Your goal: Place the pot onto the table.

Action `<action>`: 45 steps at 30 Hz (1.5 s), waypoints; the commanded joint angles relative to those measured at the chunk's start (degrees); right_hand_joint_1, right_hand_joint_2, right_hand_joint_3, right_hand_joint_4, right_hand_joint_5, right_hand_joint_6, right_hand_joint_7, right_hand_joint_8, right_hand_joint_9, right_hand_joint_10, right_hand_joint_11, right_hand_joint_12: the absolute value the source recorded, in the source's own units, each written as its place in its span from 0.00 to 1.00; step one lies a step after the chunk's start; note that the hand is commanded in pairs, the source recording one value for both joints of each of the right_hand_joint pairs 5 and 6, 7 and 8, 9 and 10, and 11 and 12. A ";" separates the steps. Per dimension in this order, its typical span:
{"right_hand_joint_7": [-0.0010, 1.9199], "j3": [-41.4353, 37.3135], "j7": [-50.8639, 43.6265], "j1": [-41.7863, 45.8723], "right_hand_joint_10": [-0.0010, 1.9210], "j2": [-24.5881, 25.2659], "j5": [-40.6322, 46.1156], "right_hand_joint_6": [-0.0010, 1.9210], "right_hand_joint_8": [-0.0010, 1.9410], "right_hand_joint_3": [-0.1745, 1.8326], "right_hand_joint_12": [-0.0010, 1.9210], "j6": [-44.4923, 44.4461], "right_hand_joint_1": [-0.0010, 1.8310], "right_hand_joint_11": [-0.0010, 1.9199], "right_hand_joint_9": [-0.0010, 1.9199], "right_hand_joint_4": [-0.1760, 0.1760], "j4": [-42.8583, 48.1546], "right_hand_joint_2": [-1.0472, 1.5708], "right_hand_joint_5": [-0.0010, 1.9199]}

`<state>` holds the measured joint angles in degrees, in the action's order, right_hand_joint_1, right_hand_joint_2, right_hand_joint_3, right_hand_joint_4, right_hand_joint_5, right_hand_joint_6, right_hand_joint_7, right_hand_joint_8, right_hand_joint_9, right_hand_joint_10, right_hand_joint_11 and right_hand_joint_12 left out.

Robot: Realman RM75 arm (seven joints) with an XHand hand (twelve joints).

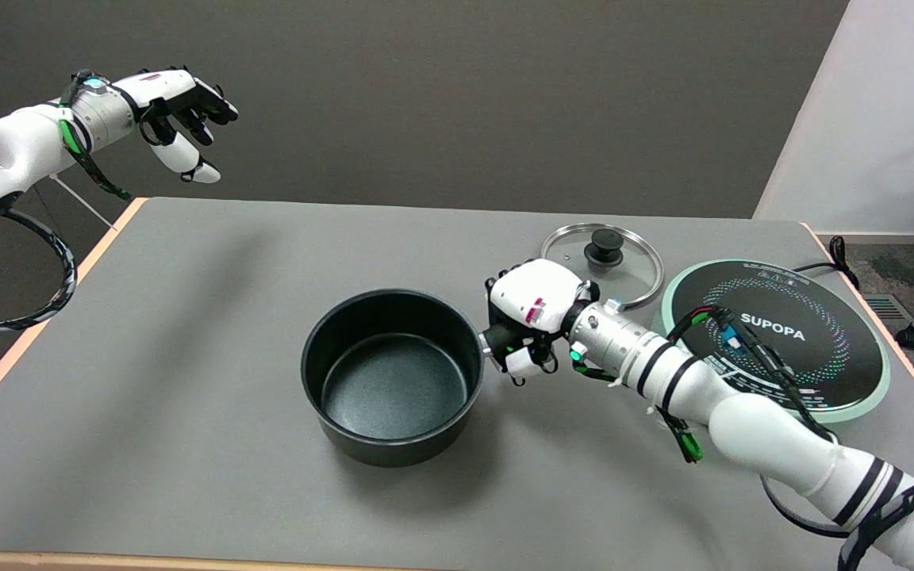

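Pot (393,377) is being held upright just above the grey table (187,444), near the middle, slightly toward the near edge, empty inside. It is casting a soft, offset shadow, so it is looking held up rather than set down, though contact under the base is not fully checkable.

Right hand (532,321) is reaching in from the lower right and wrapping around the pot's handle at the right rim; the handle itself is mostly hidden inside the fingers. So the hand is closed on the handle, holding the pot.

Judgement: placement is still under way, release is yet to come. To do it well: be letting the base settle flat before opening, be spreading the fingers without dragging or twisting the handle, then be backing the hand out to the right along the handle's line, not upward through it. Risk is tipping the pot or sliding it on release.

Further back, the cooker (782,341) is lying at the right, well apart from the pot, and the lid (604,262) is lying flat just behind the hand.
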<state>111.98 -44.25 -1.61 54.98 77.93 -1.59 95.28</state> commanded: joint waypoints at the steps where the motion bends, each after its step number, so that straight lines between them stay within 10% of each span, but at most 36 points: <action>1: 0.94 0.99 -0.20 -1.36 0.94 1.31 -4.07 0.94 0.93 0.62 0.94 -0.38 0.60 0.94 0.94 0.25 -4.96 0.79 0.94; 45: 1.00 13.30 2.83 -22.44 1.00 0.35 -3.43 1.00 0.99 0.52 1.00 -0.46 0.55 1.00 1.00 0.35 -24.57 0.84 1.00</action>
<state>120.47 -44.02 -15.45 55.37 74.27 -1.94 81.25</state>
